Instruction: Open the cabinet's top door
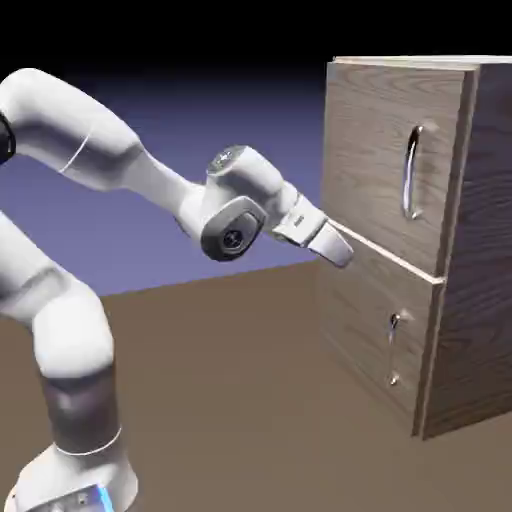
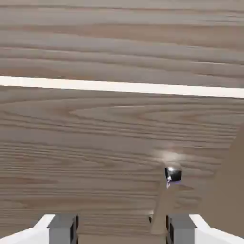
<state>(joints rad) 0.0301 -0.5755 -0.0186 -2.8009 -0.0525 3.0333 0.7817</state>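
Observation:
The grey-brown wood-grain cabinet (image 1: pixel 470 300) stands at the exterior view's right. Its top door (image 1: pixel 375 150) lies flush with the front, and its long curved silver bar handle (image 1: pixel 412 172) is untouched. My gripper (image 1: pixel 342 254) is open and holds nothing. It points at the seam between the two panels, well left of and below the bar handle. In the hand view the grey fingertips (image 2: pixel 62 228) frame bare wood, a pale strip (image 2: pixel 122 87) crosses the picture with the top door (image 2: pixel 122 43) above it, and the lower panel's small silver handle (image 2: pixel 172 174) shows between the fingers' line and the strip.
The shorter lower panel (image 1: pixel 365 320) with its small handle (image 1: pixel 393 345) sits under the top door. The brown table (image 1: pixel 230 400) stretches between the robot's base and the cabinet.

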